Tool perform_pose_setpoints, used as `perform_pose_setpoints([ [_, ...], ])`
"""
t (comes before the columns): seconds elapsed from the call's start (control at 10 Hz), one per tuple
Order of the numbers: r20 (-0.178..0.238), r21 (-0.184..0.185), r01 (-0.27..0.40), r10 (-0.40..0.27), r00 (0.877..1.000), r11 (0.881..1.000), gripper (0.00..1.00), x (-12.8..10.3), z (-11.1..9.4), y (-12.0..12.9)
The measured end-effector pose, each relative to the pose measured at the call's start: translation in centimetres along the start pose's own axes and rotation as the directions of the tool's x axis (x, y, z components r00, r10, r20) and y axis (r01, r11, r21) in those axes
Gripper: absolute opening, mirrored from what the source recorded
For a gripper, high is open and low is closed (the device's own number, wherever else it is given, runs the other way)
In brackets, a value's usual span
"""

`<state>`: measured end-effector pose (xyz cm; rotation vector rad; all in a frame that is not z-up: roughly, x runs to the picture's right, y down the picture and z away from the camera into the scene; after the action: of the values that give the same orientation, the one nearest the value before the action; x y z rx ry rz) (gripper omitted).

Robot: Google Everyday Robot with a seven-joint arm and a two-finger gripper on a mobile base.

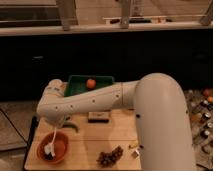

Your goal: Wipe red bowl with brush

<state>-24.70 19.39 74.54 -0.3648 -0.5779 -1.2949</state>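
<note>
Gripper [56, 122] hangs just above the red bowl [53, 148] at the front-left corner of the wooden table [85, 150], tucked under the end of the white arm [85, 102]. Can't tell how it's set. The brush [49, 148] has its whitish head down inside the bowl, and the thin handle slants up toward the gripper, so my guess is it's being held, but I can't confirm that.

For the wiping itself, I'd keep the head pressed lightly on the inner surface and sweep in small arcs well inside the rim. The bowl sits close to the table edge, so a hard sideways push could slide it off or tip it.

Further out: a bunch of grapes [110, 156] at the front, well clear to the right, a dark blocky thing [98, 116] mid-table, and a green tray [75, 85] at the back with a small orange ball [90, 83] in it. None of that looks close enough to get in the way.
</note>
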Motion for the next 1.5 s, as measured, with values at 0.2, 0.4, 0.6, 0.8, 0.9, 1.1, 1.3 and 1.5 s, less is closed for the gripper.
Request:
perform_pose_setpoints([
  [0.2,0.008,-0.045,-0.019,0.019,1.0,0.999,0.0,-0.5,-0.8,2.8],
  [0.4,-0.003,-0.112,-0.06,0.06,0.998,0.992,0.0,-0.1,-2.1,7.2],
  [0.6,-0.021,-0.162,-0.09,0.088,0.996,0.983,0.0,0.1,-3.0,9.1],
  [0.8,-0.059,-0.173,-0.091,0.081,0.995,0.981,0.0,1.2,-3.5,9.4],
  [0.9,-0.078,-0.169,-0.079,0.066,0.995,0.982,0.0,2.0,-3.7,8.7],
  [1.1,-0.102,-0.155,-0.048,0.033,0.994,0.987,0.0,2.5,-3.6,6.5],
  [1.3,-0.11,-0.119,0.003,-0.016,0.994,0.993,0.0,2.5,-3.0,2.4],
  [1.5,-0.084,-0.085,0.072,-0.079,0.993,0.994,0.0,1.7,-2.0,-0.6],
])
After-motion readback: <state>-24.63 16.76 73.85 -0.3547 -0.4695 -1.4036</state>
